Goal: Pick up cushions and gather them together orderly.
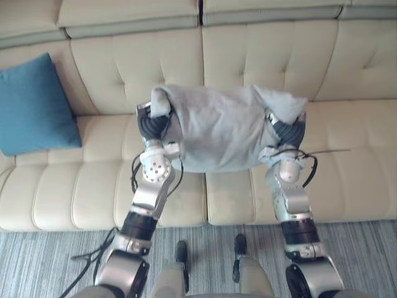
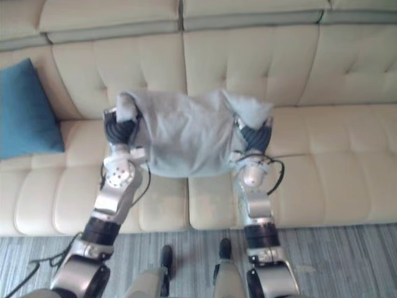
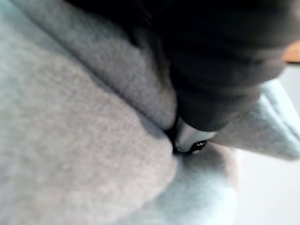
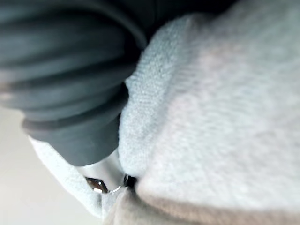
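Grey cushion (image 1: pixel 217 133), side edges between left hand (image 1: pixel 152 127) and right hand (image 1: pixel 288 131) — clamped.

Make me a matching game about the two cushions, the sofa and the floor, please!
Things:
1. grey cushion
2. blue cushion
3. sofa
4. floor

Clues:
A. cream and tufted
B. grey with thin stripes
C. leaning on the sofa's back, off to the robot's left
D. held between the left robot hand and the right robot hand

Pairs: 1-D, 2-C, 3-A, 4-B
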Tool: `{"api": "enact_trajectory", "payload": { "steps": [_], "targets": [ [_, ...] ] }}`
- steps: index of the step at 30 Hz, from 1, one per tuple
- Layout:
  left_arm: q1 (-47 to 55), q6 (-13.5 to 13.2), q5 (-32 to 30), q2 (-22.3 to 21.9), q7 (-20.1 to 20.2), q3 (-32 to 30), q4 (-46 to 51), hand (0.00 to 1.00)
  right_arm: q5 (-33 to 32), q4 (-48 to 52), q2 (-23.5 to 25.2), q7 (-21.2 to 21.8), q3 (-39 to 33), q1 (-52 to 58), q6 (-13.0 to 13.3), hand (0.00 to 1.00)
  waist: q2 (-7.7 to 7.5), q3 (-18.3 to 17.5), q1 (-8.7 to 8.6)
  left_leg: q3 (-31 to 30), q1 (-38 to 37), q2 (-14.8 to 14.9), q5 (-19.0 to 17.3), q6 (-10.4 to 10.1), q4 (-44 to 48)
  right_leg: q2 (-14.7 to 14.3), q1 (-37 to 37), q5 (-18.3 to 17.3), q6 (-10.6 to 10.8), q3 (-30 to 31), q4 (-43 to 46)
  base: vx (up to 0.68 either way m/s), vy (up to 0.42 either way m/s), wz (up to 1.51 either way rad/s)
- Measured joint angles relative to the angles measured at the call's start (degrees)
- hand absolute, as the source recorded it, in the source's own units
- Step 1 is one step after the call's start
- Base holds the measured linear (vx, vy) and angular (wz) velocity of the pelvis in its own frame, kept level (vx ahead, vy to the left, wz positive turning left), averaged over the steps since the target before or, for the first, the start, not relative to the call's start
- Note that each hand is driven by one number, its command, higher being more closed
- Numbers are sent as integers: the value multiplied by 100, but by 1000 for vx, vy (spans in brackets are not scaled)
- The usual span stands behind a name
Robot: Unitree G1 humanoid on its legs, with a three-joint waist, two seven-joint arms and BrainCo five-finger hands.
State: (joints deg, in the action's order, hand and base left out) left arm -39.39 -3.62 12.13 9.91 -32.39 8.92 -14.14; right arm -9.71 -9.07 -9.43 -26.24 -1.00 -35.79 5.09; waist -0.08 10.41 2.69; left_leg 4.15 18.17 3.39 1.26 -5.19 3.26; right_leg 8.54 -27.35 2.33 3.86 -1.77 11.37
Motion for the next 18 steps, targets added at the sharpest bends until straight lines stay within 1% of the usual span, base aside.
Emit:
{"api": "enact_trajectory", "payload": {
  "steps": [2, 3, 4, 5, 7, 8, 10, 12, 13, 15, 18],
  "targets": [
    [-622, 0, 251, 95, 17, 0, -521, 100, -45, -339, -168, -91, -58, -557, -17, 100, 3, 159, -59, 1, 148, 4, 222, -31, -265, -55, -185, 204, -23, -1, -206, -100, -35, -4],
    [-728, -1, 323, 114, 21, 0, -608, 100, -48, -371, -197, -105, -68, -630, -23, 100, 1, 182, -66, 1, 188, 8, 254, -33, -297, -60, -227, 229, -24, -1, -234, -38, -21, -2],
    [-1028, -15, 445, 180, 35, -1, -871, 100, -47, -557, -274, -116, -124, -918, -27, 100, 11, 319, -93, -3, 234, 14, 362, -44, -398, -72, -285, 347, -36, 6, -330, -16, -20, -6],
    [-1414, -30, 612, 295, 120, -1, -1256, 100, -63, -891, -326, -123, -182, -1315, -41, 100, 13, 506, -149, -2, 276, 19, 448, -52, -473, -88, -315, 449, -41, 19, -448, -28, -25, -8],
    [-1912, -42, 771, 427, 222, -7, -1771, 100, -193, -1307, -424, -126, -212, -1759, -52, 100, 20, 598, -204, 3, 475, 19, 538, -60, -547, -118, -493, 586, -30, 48, -586, -29, -24, -6],
    [-2259, -50, 836, 524, 309, -14, -2083, 100, -288, -1599, -472, -128, -241, -2093, -56, 100, 22, 740, -233, 12, 572, 22, 588, -64, -585, -129, -571, 703, -31, 71, -705, -14, -15, -5],
    [-2593, -79, 854, 586, 369, -65, -2333, 100, -424, -1813, -486, -128, -288, -2415, -51, 100, 25, 876, -239, 46, 675, 36, 630, -78, -647, -154, -638, 831, -36, 107, -879, -18, -12, -10],
    [-2822, -123, 892, 632, 370, -125, -2389, 100, -460, -1913, -506, -128, -301, -2720, 0, 100, 30, 888, -237, 85, 843, 49, 640, -90, -648, -165, -759, 924, -46, 129, -1019, -19, -10, -7],
    [-2954, -149, 895, 640, 369, -185, -2426, 0, -500, -1934, -538, -127, -304, -2872, 11, 0, 30, 890, -230, 104, 913, 70, 649, -104, -648, -167, -792, 956, -45, 130, -1096, 0, 0, 0],
    [-3093, -230, 895, 629, 361, -260, -2583, 0, -525, -1967, -576, -129, -327, -2953, 30, 0, 31, 891, -225, 108, 976, 102, 649, -106, -644, -186, -809, 966, -49, 122, -1148, 0, 0, 0],
    [-3321, -248, 866, 645, 331, -354, -2764, 0, -614, -2001, -709, -139, -350, -3095, 115, 0, 34, 892, -183, 142, 1126, 121, 647, -108, -644, -208, -962, 966, -49, 127, -1150, 0, 0, 0]
  ]
}}
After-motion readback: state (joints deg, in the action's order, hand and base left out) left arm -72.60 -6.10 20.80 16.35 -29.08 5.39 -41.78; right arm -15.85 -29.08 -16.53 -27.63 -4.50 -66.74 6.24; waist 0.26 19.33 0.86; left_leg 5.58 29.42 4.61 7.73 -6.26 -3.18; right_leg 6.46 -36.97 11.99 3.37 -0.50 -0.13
